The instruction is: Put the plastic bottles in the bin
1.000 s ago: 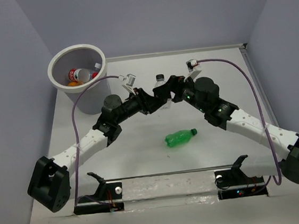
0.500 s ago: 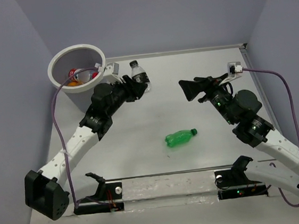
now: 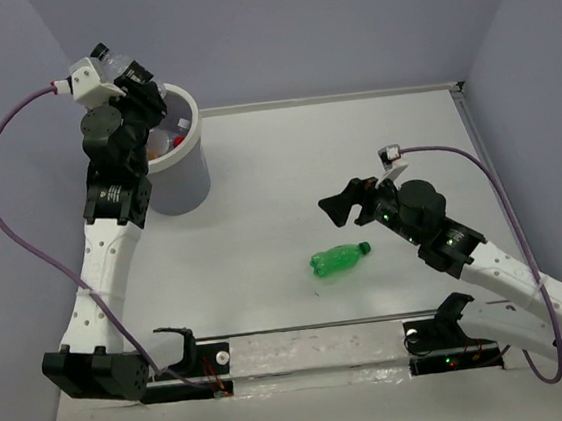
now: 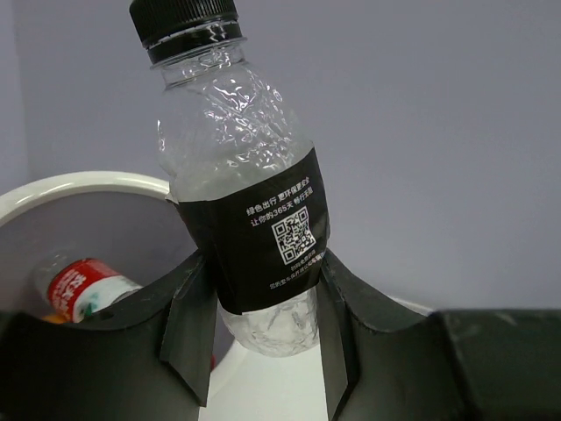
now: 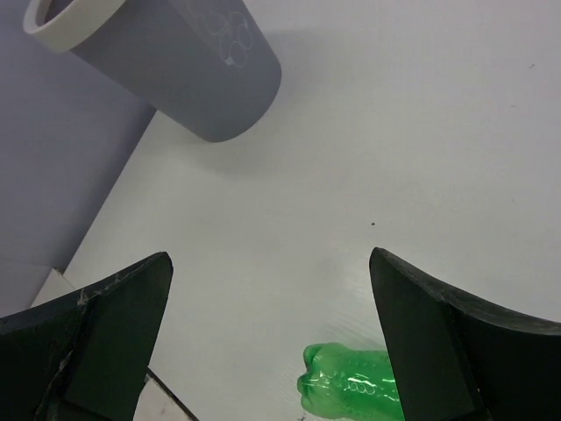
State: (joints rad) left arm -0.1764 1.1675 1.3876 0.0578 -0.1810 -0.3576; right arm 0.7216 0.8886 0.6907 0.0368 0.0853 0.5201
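My left gripper (image 3: 137, 85) is shut on the dark-labelled clear bottle (image 4: 250, 206) with a black cap and holds it high over the near rim of the bin (image 3: 186, 185). The bin's white rim (image 4: 79, 186) shows below, with the red-labelled bottle (image 4: 81, 285) lying inside; bottles also show inside from the top view (image 3: 168, 139). The green bottle (image 3: 338, 258) lies on its side on the table, its base seen low in the right wrist view (image 5: 351, 386). My right gripper (image 3: 339, 209) is open and empty, above and just behind the green bottle.
The grey bin (image 5: 175, 61) stands at the back left near the wall. A black rail with two cradles (image 3: 316, 353) runs along the table's front edge. Walls close in the back and both sides.
My left arm has lifted the dark-labelled bottle from the table's middle up over the bin. My right gripper has drawn back from it and come down toward the green bottle.
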